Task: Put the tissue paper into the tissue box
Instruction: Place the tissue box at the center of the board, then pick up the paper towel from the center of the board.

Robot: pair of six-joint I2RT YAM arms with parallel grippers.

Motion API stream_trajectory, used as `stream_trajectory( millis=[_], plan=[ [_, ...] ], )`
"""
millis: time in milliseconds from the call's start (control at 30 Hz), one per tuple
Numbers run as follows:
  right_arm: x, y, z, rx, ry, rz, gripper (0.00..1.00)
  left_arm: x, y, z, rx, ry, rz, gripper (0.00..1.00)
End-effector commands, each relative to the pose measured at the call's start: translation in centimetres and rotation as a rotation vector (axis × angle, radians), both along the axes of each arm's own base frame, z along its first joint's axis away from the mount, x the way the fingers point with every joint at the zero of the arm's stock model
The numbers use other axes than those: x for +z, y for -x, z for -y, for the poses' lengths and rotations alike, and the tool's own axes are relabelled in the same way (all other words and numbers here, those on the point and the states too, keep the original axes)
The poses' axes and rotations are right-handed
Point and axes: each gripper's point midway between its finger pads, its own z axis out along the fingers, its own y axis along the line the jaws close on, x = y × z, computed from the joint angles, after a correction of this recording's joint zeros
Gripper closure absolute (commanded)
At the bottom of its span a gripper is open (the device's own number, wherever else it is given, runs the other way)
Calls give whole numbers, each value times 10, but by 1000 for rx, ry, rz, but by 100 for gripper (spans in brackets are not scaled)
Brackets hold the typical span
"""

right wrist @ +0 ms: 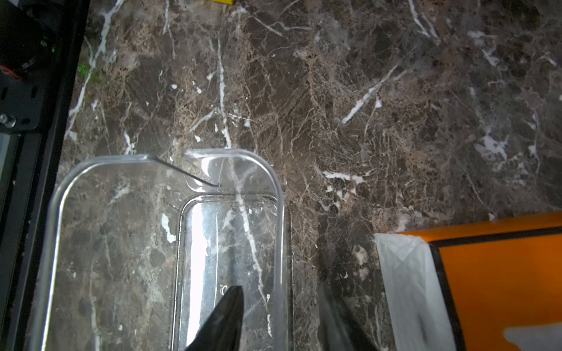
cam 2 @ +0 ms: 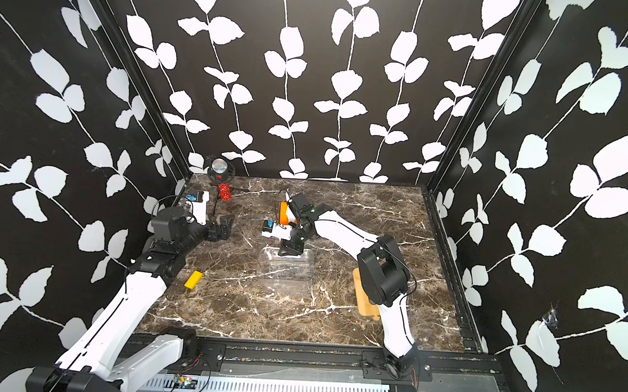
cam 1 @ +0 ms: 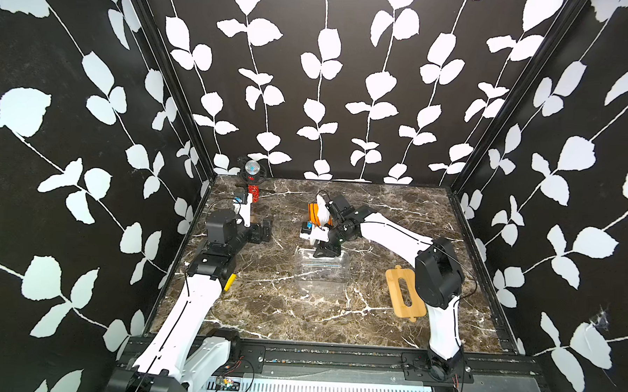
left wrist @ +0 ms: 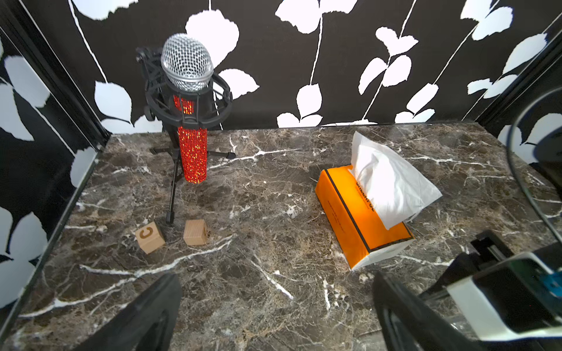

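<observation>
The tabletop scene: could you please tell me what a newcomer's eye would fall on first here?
Probably the orange tissue paper, white sheet sticking up, lying on the far middle of the marble table. Next, the glittery red microphone on its tripod in the far left corner. The clear tissue box sits open mid-table, its bamboo lid lying apart beside the right arm.

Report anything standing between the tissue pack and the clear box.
Only the right tool, astride the tissue box wall that faces the tissue paper. The bamboo lid lies off to the side, leaving the box open.
</observation>
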Motion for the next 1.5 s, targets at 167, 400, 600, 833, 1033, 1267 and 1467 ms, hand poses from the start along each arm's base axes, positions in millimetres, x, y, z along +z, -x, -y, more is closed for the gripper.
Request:
stream_trajectory(
  millis=[167, 400, 600, 833, 1033, 1267, 1467],
  plan=[
    [132, -24, 29, -271, -249, 101, 39, 16, -24, 33, 0, 46, -22, 3],
    [183, -22, 97, -601, -388, 77, 27, 0, -55, 104, -72, 36, -166, 1],
    [181, -2, 142, -757, -414, 41, 24, -26, -85, 157, -64, -43, -309, 1],
    [167, 19, 163, -792, -398, 34, 22, -61, -113, 186, -18, -75, -431, 1],
    [154, 23, 167, -797, -364, 20, 22, -82, -124, 184, 53, -82, -467, 1],
    [149, 21, 165, -792, -358, 6, 22, -106, -131, 194, 94, -4, -516, 1],
    [152, 22, 164, -785, -364, 9, 22, -121, -135, 200, 113, 27, -539, 1]
  ],
)
